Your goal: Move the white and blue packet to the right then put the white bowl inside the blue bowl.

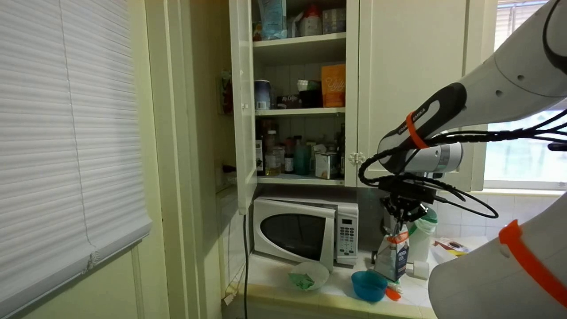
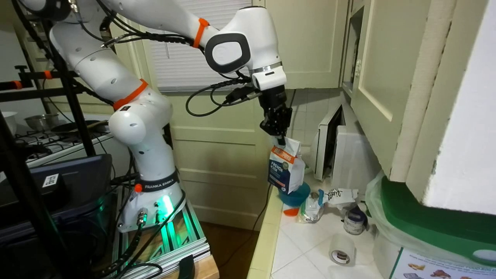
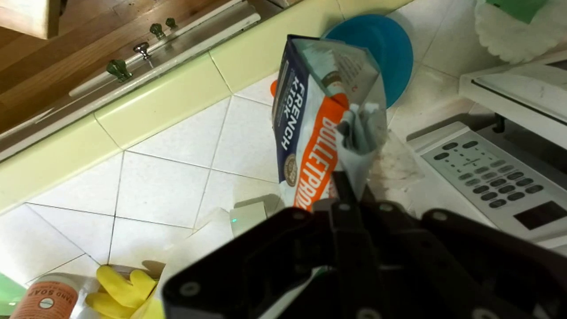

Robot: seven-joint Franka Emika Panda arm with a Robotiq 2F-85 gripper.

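The white and blue packet [image 3: 328, 128] is in the upper middle of the wrist view: a white pouch with a dark blue panel, an orange band, and white lettering that reads FRENCH KICK. Its top is gathered into a crumpled pale fold, while its body looks full and boxy. Right of the middle in an exterior view, the gripper [image 2: 282, 141] is clamped on that fold, with the packet tilted slightly beneath it. Whether the packet's base touches anything cannot be told.

The blue bowl [image 3: 398, 62], bright and round, shows past the packet's edge at the upper right of the wrist view. Just beside it, at the lower right of an exterior view, lies a small orange object [image 1: 392, 294]. The white bowl [image 1: 320, 271], shallow and pale, sits at the lower middle there, apart from the blue bowl, with a green piece [image 1: 302, 281] over its left side.

Behind the white bowl is the microwave [image 1: 294, 232], its door ajar. Above it, at upper middle, stands an open cabinet [image 1: 352, 110]. A bin with a green lid [image 2: 430, 221] fills the lower right of an exterior view. A yellow glove [image 3: 119, 290] lies at the lower left of the wrist view.
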